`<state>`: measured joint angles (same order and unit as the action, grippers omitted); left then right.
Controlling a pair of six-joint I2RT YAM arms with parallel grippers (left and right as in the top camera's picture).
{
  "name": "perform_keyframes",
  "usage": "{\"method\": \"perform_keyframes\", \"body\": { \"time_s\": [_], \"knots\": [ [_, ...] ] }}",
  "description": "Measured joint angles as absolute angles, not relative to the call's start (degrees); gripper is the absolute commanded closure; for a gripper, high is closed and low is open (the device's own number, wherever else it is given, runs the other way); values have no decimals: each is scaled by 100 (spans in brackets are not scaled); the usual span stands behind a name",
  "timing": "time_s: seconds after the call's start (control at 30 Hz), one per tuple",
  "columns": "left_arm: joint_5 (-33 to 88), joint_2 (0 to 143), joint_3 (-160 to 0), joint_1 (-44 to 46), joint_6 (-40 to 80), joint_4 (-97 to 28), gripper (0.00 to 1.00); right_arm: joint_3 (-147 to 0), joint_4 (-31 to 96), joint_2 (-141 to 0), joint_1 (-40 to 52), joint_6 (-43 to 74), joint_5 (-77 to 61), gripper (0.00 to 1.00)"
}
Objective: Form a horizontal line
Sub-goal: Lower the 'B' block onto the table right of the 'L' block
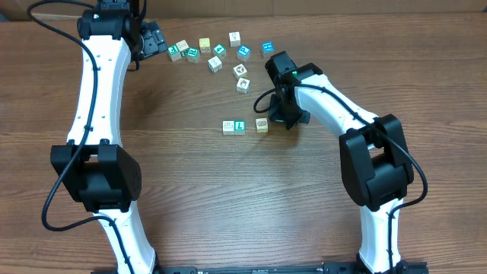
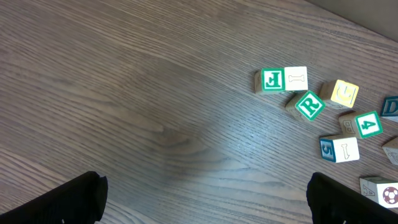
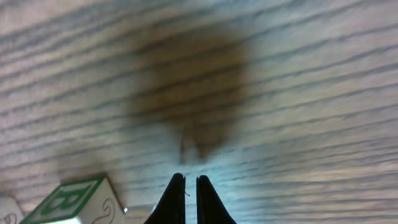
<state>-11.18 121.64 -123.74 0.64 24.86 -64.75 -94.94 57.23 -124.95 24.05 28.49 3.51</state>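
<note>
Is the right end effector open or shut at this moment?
Shut. On the right end effector, both fingers almost touch, with nothing between them.

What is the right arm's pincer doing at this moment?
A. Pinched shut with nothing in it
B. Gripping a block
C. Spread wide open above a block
A: in the right wrist view the right gripper has its two fingers pressed together above the wooden table, and no block sits between them.
</note>
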Motion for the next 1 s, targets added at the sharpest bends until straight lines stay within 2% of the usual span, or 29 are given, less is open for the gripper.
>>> {"method": "perform_keyframes", "body": {
  "time_s": [1.0],
  "knots": [
    [-1118,12164,-12374,64,2486,-6473,0,-9470,5459,-12495,2480,2698,-1026,96]
  ]
}}
